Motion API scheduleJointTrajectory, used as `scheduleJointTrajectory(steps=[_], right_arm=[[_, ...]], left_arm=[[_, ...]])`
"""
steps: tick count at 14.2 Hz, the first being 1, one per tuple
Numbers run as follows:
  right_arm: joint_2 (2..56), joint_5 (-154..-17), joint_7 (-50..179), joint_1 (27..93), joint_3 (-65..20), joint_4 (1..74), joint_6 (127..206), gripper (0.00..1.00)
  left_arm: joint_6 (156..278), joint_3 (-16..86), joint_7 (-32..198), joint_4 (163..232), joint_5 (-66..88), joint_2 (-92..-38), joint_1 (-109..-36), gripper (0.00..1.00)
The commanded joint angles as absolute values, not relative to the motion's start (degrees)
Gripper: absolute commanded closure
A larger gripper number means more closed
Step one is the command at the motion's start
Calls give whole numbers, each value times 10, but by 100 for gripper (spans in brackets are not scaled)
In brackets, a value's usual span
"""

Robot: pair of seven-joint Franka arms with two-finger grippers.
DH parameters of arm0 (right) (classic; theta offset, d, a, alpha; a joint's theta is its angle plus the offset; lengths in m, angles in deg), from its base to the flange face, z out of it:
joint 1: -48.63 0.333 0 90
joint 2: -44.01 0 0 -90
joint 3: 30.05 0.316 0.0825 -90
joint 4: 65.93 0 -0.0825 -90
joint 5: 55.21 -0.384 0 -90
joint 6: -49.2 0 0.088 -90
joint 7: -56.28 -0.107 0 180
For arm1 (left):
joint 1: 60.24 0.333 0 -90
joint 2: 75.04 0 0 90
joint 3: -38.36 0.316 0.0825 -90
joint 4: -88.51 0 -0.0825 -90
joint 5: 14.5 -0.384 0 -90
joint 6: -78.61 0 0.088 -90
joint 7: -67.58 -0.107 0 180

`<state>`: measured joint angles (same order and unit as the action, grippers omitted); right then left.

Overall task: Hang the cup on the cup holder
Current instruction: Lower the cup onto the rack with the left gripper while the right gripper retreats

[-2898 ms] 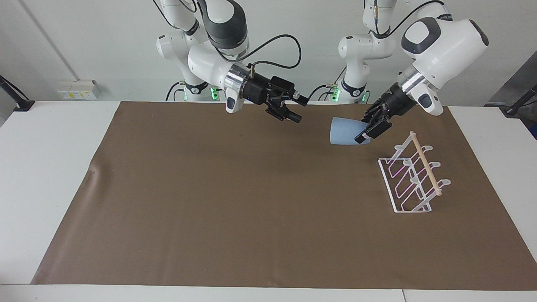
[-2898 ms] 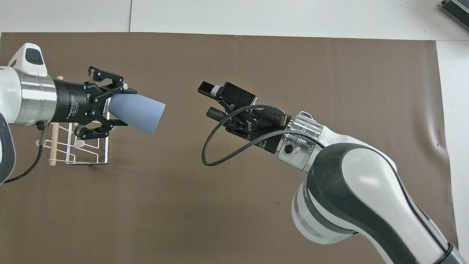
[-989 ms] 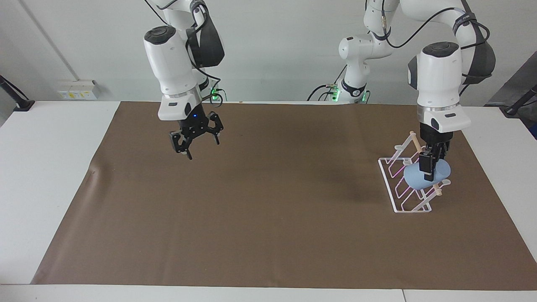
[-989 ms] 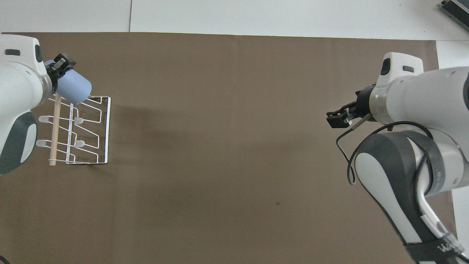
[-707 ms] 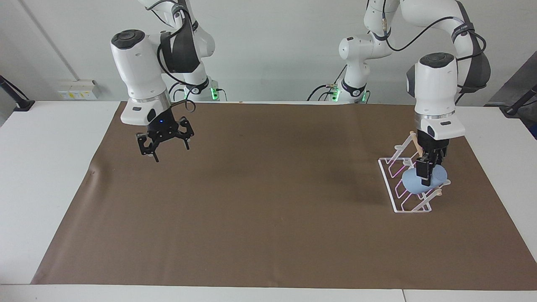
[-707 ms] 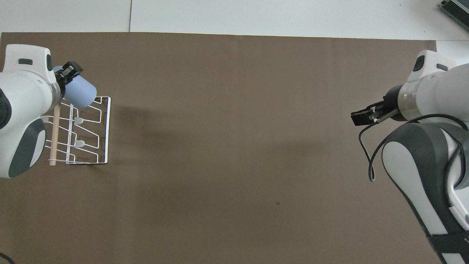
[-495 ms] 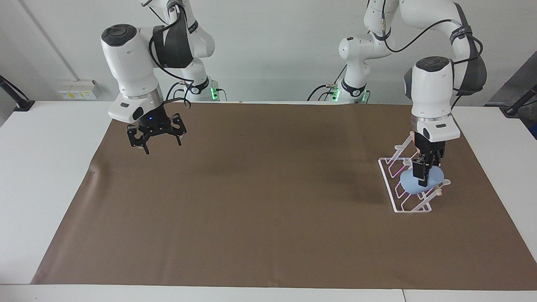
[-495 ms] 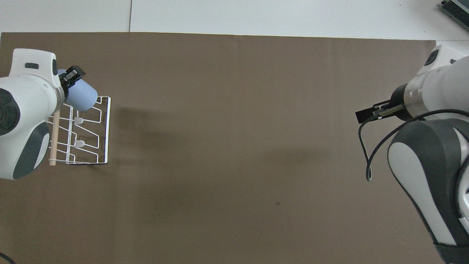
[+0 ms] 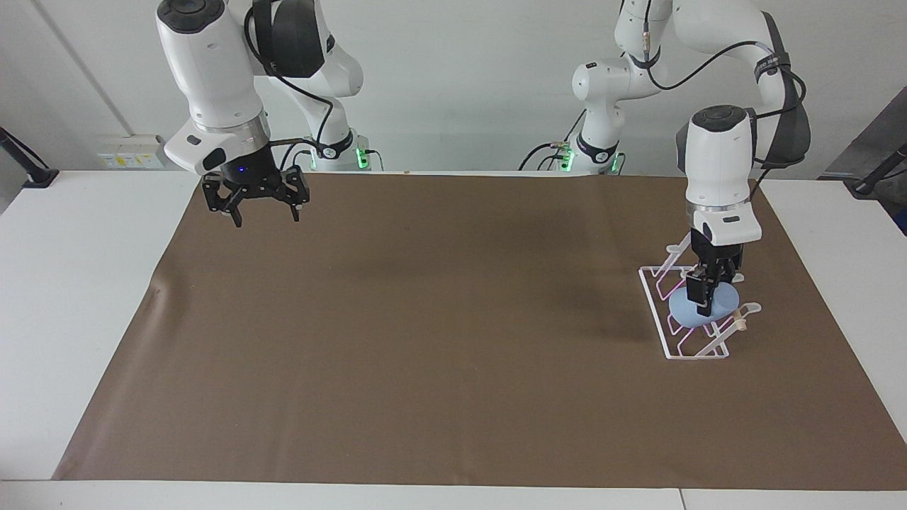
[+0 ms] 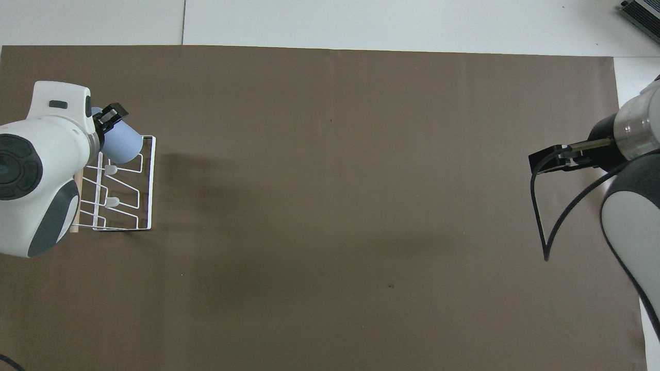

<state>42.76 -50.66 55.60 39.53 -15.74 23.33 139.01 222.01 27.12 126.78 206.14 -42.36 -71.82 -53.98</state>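
Cup [image 9: 691,309], light blue and plain, sits tilted on the cup holder [image 9: 674,337], at the part of the rack farthest from the robots, its body lying over the sloping white wires. The left pincer [image 9: 704,296] points down at a slant onto it, and its black fingers [image 9: 698,289] are closed on the cup, one finger showing dark against the blue. In the overhead view the cup [image 10: 122,144] pokes out from under the left arm's white wrist, with one finger [image 10: 113,114] laid on its upper side, over the rack's [image 10: 149,175] farthest corner. The cup holder stands on the brown mat [image 9: 439,340] that covers the worktop [image 9: 85,234], at the left arm's end of it; the pale dowel [image 9: 739,324] along its raised edge shows only at its tip, the rest being hidden by the arm and cup. The right pincer [image 9: 256,207] hangs in the air over the middle of the mat's edge at the right arm's end, well apart from the rack, its fingers spread wide and holding nothing; the right arm is still moving outward
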Motion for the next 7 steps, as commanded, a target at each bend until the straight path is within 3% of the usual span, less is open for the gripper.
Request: scheduleJointTrajectory(steps=[1, 7], right_arm=[[413, -499, 539, 388, -155, 204, 1366, 0], [422, -533, 555, 347, -159, 230, 1382, 0]], left_arm=[[2230, 268, 1241, 2078, -434, -734, -529, 0], [2171, 258, 1219, 2023, -426, -728, -538, 0]])
